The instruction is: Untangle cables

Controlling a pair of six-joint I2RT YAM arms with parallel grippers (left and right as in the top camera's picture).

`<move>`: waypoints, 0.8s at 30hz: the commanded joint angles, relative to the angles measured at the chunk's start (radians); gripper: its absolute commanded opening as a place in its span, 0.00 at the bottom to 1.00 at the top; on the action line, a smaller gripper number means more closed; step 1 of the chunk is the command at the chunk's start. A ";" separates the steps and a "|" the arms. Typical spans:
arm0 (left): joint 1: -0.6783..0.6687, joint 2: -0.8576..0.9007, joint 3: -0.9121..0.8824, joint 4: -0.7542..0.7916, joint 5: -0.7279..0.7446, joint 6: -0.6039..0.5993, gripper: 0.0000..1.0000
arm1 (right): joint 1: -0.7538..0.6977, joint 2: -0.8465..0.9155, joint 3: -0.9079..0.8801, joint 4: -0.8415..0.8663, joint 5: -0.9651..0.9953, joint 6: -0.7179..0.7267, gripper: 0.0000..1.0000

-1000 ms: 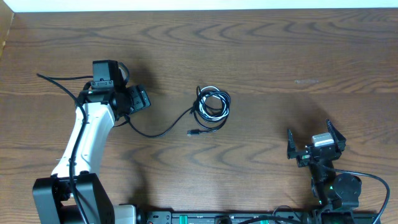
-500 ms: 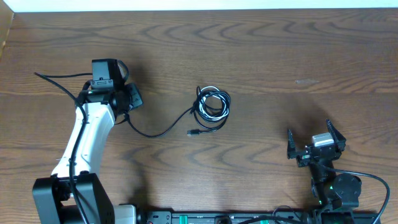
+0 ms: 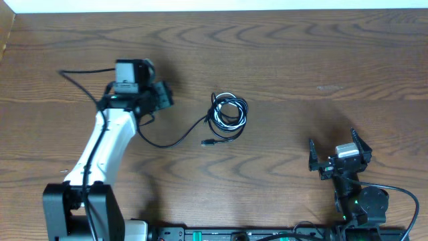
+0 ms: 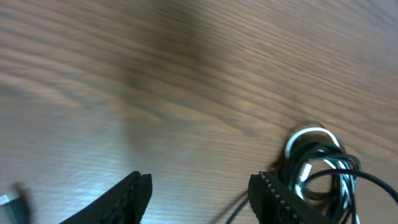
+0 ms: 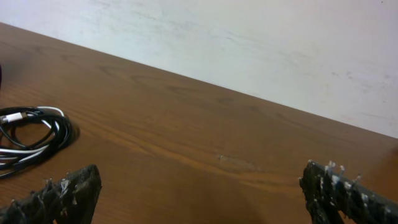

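Since a second ago the white-and-black left arm [image 3: 107, 140] has swung right and a bit up the table, so the left gripper [image 3: 164, 95] now sits closer to the cables, while everything else looks like it stayed put. Quick count: two arms, two grippers, one cable bundle [image 3: 229, 112]. That bundle is a small loose coil of thin flexible cords lying flat near the middle of the brown wood-grain table [image 3: 301, 53]. It's mostly black loops with just one white cord [image 4: 311, 130] showing through, and how many black ones are wound in there can't be told. Two tails come off it. One is a long loose black strand [image 3: 170, 142] curving away to the left and disappearing under the left arm. The other is a short one ending in a small dark plug [image 3: 207, 142] just below and left of the coil. From the left wrist camera the left gripper [image 4: 199, 186] has its two fingers spread with bare wood and a bit of black cord showing between them, holding nothing. The cable bundle [image 4: 320, 168] sits right beside one finger there, though the view is too blurry to say whether they touch. The right gripper [image 3: 334, 150] is parked well apart at the lower right, jaws spread wide and empty, and its wrist camera shows the cable bundle [image 5: 31, 134] far off to one side.
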 commanded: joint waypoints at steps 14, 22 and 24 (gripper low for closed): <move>-0.124 0.061 -0.001 0.045 -0.017 0.002 0.60 | 0.006 -0.003 -0.003 -0.001 0.000 -0.002 0.99; -0.123 0.064 -0.001 0.045 -0.121 0.002 0.60 | 0.006 -0.003 -0.003 -0.001 0.000 -0.002 0.99; -0.123 0.064 -0.001 0.044 -0.130 0.002 0.60 | 0.006 -0.003 -0.003 -0.001 0.000 -0.002 0.99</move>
